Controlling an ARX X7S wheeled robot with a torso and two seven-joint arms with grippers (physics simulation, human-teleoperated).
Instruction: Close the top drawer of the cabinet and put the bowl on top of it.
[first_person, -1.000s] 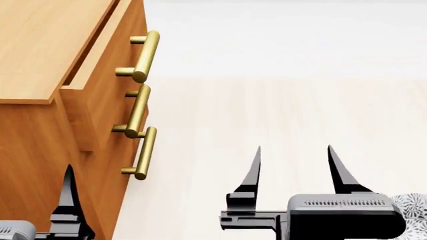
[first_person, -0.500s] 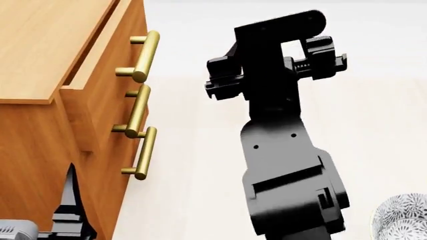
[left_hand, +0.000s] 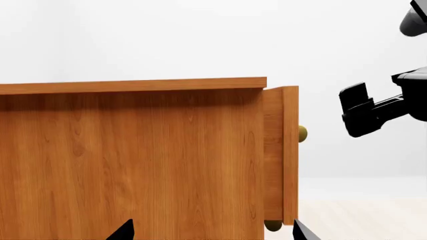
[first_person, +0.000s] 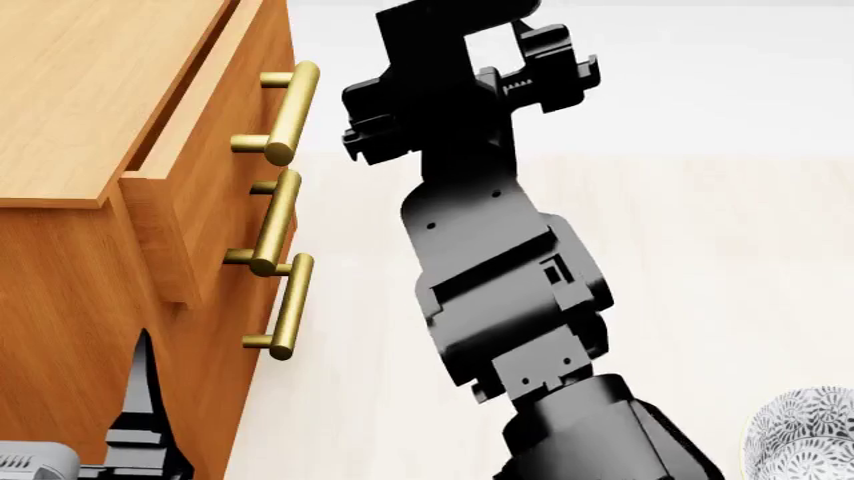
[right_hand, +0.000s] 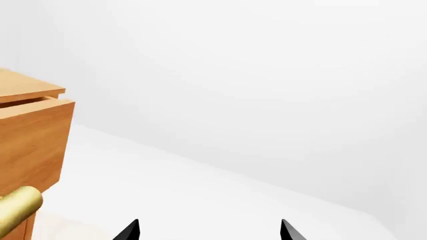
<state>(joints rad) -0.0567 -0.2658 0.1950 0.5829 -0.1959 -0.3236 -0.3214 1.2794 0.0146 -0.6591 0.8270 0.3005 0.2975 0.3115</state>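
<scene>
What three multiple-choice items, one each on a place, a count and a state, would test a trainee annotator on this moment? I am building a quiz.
1. Where is the bowl in the head view?
A. On the cabinet top
B. Low at the right, apart from the cabinet
C. Inside the top drawer

2. How many brass handles show on the cabinet front in the head view?
A. One
B. Three
C. Five

3. What is the state of the top drawer?
A. Pulled partly out
B. Fully shut
C. Removed

Answers:
1 B, only its patterned rim shows, by the lower right corner.
2 B, three bars stand one under another.
3 A, its front stands out past the cabinet top, also seen in the left wrist view.
</scene>
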